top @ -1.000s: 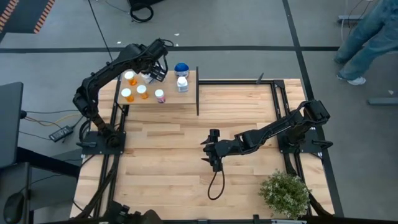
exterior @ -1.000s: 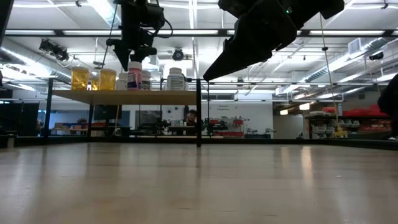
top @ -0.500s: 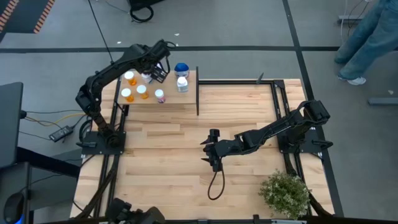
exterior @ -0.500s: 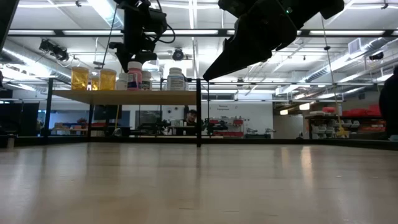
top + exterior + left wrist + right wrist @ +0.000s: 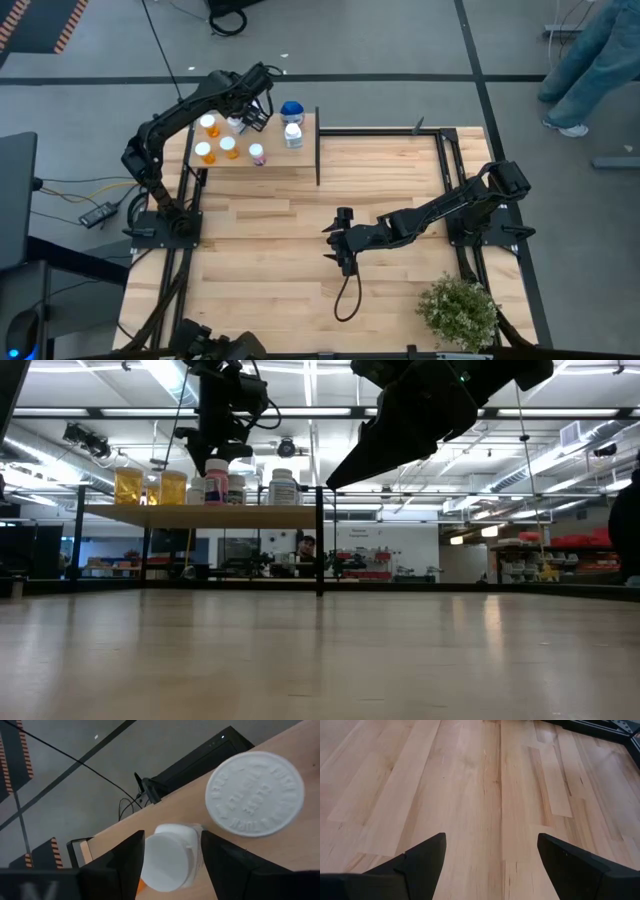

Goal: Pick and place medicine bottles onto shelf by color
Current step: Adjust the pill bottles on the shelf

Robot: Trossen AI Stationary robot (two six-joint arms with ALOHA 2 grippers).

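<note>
The shelf [image 5: 285,165] stands at the table's far left and carries orange bottles [image 5: 203,151], a pink one [image 5: 257,153], a white one [image 5: 293,135] and a blue-topped one [image 5: 291,110]. My left gripper [image 5: 245,118] hangs over the shelf's far side, part open around a white-capped white bottle [image 5: 167,862]. Another bottle's big white cap [image 5: 255,795] shows beside it. My right gripper [image 5: 343,245] stands open over the middle of the table, with only bare planks between its fingers [image 5: 490,865]. My left gripper has the white bottle between its two part-open fingers, one on each side of the body just below the cap [image 5: 196,857]. The fingers come slanting down from above. The bottle stands upright; whether its base rests on the shelf is hidden.
A green potted plant [image 5: 458,310] stands at the near right corner. A dark cable loop [image 5: 345,295] lies on the planks below my right gripper. The shelf's black post [image 5: 320,540] rises at its right end. A person's legs [image 5: 590,70] show on the floor beyond the table.
</note>
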